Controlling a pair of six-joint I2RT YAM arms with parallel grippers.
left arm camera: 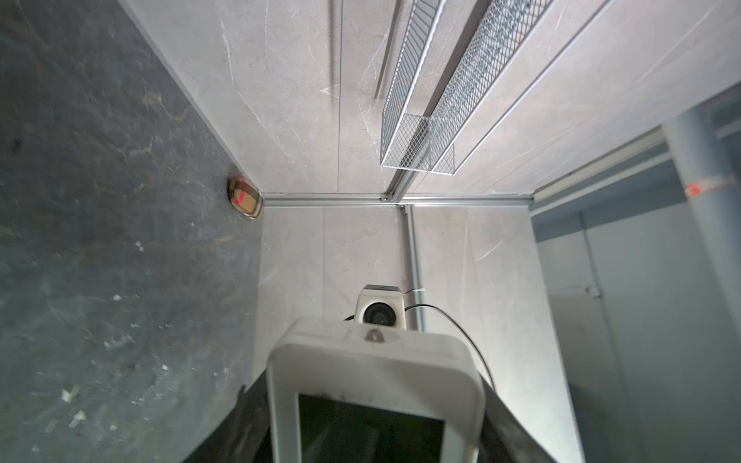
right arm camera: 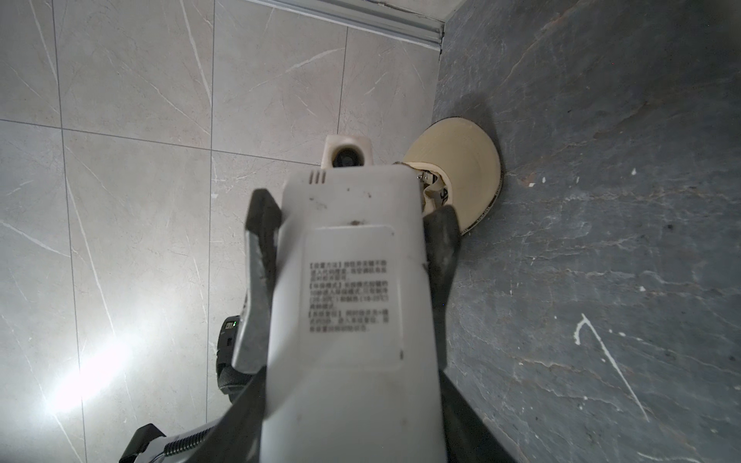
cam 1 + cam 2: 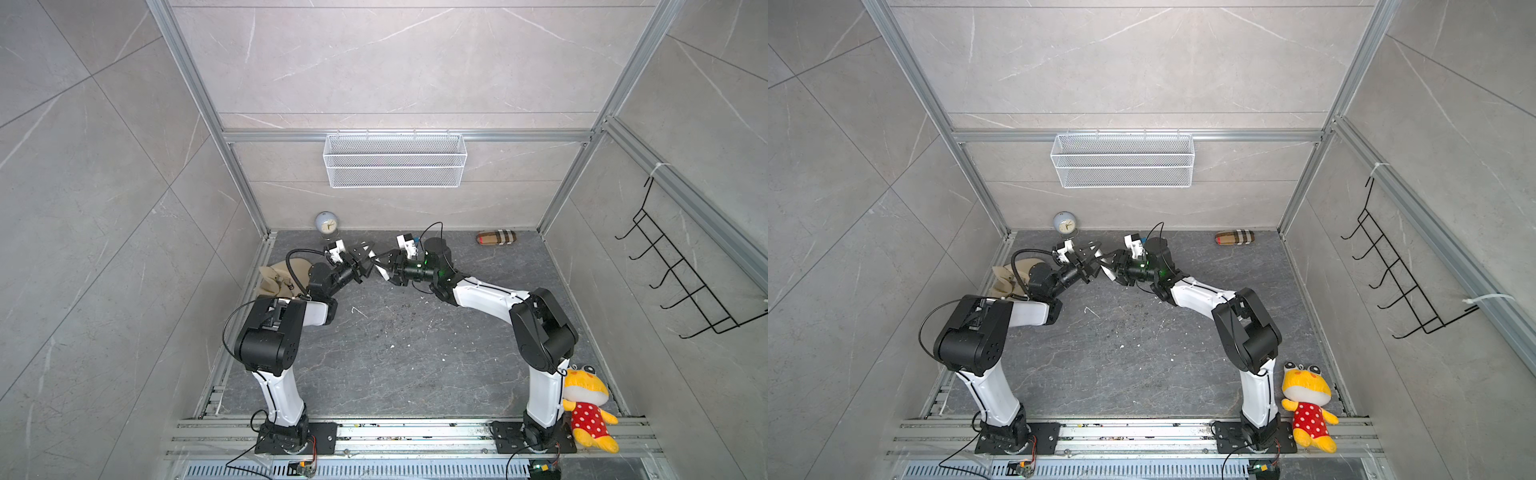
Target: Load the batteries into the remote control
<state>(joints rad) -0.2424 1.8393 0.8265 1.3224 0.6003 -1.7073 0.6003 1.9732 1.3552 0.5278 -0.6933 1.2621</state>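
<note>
Remote control [image 2: 349, 300] sits clamped in the right jaws; left jaws flank its other end, grip unclear.

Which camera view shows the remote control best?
The right wrist view: the remote control fills mid-frame, its back and printed label visible. The left wrist view shows only its display end; both top views show just a small white sliver.

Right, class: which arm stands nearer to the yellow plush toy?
Right. The right arm has its base right beside the plush toy; the left arm is mounted far along the front rail.
</note>
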